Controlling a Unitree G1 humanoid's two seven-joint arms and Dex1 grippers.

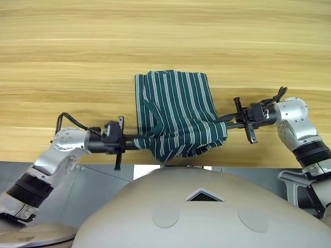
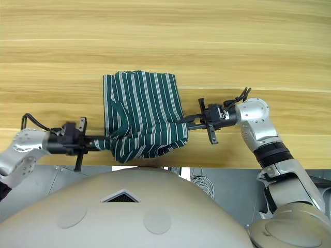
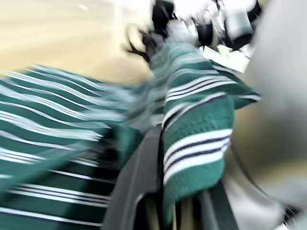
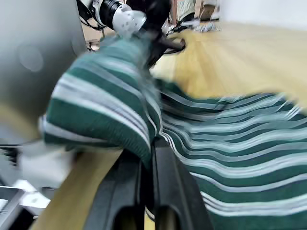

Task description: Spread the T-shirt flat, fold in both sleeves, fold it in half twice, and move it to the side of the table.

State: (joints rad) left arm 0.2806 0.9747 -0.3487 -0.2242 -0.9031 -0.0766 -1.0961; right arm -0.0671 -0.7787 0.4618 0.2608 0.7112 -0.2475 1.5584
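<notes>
A dark green T-shirt (image 1: 173, 111) of knitted cloth, marked with thin paired white stripes, lies on the light wooden table (image 1: 155, 31) close to its near edge, roughly midway between left and right. It is gathered into a compact, roughly rectangular bundle, not spread flat. Its far part lies flat on the wood with a fairly straight far edge and the stripes running from far to near. Its near part is rumpled and bunched, the stripes bending and crossing where the cloth folds over itself, and a rounded bulge sags at the near right. The near edge is strung between the two grippers and looks raised a little off the wood. The left gripper (image 1: 141, 139) comes in from the left at the T-shirt's near left corner, its dark fingers (image 3: 136, 182) pressed together on a fold of striped cloth that wraps around them. The right gripper (image 1: 220, 122) comes in from the right at the near right side, and its two black fingers (image 4: 175, 191) stand almost touching, with a thick fold of the cloth pinched between them and draped over their tips. Both arms stretch out low over the near strip of the table, pointing toward each other with the T-shirt between them.
</notes>
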